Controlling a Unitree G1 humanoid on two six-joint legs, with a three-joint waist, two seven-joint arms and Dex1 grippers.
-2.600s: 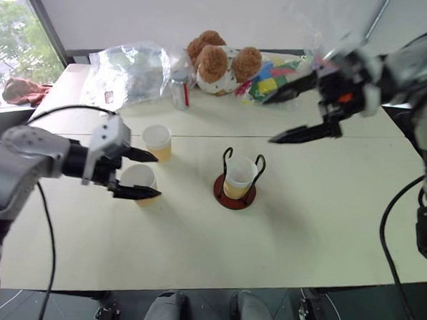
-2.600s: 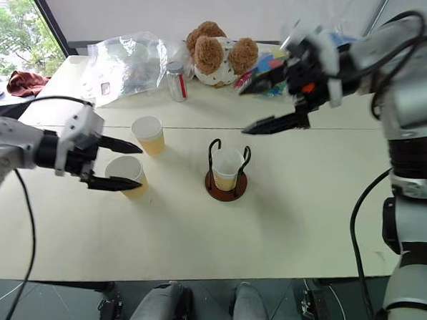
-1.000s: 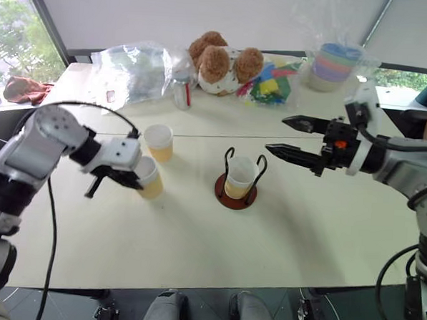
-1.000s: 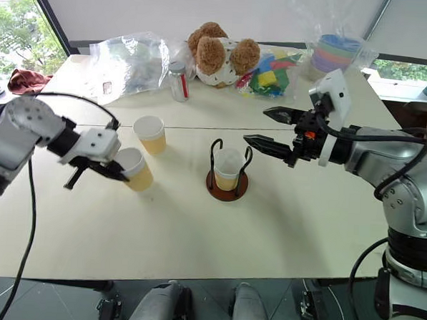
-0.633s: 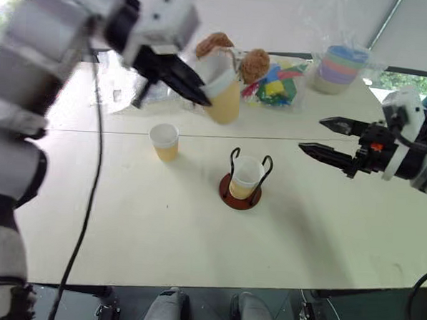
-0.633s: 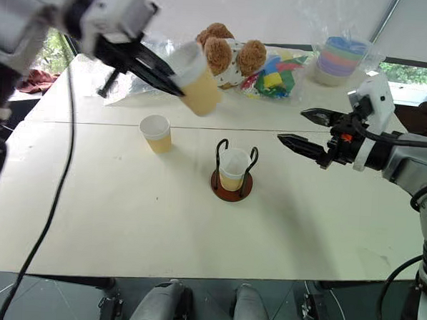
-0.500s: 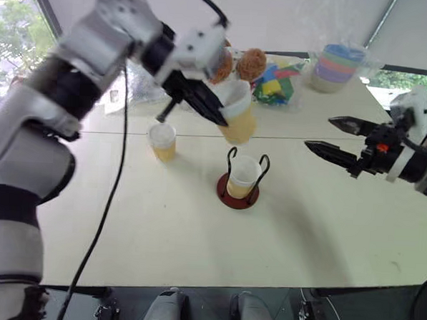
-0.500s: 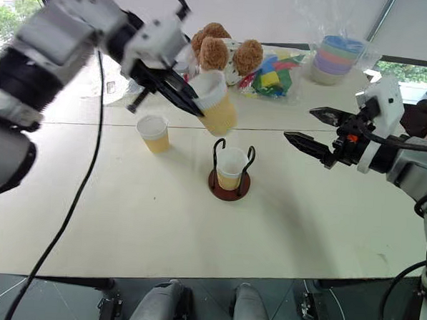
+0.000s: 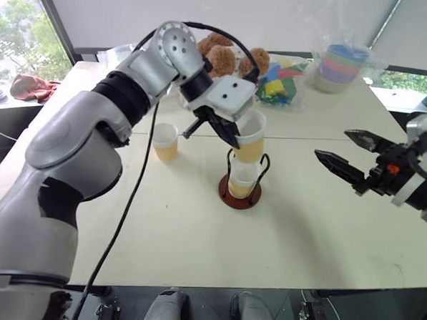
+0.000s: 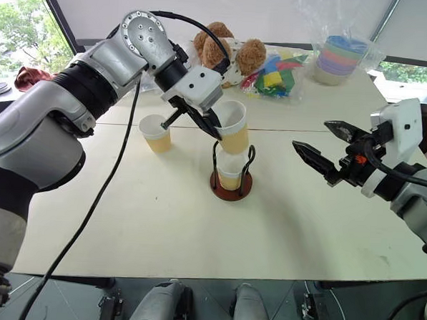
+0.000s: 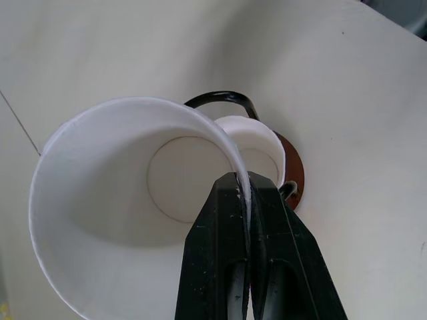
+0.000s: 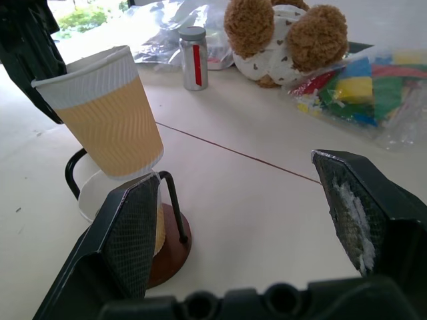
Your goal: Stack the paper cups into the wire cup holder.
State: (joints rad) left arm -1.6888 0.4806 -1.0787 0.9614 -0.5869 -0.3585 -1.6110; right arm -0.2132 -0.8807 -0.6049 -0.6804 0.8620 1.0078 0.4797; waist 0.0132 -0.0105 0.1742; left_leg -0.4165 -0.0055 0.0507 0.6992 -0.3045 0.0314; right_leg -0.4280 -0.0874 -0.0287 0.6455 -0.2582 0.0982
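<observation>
— Where is the lifted paper cup (image 9: 251, 136)?

— Pinched by its rim in the left hand (image 9: 228, 134), tilted just above the cup (image 9: 242, 179) already seated in the wire cup holder (image 10: 229, 184).

— And the other cup (image 9: 164, 141)?

— On the worktop (image 9: 195, 231), apart.

— Right hand (image 9: 348, 150)?

— Wide apart, holding nothing.

Silver-grey jointed arms with black bands and a looping black cable (image 9: 129, 198) end in white housings bearing pointed black fingers (image 9: 335, 165).
</observation>
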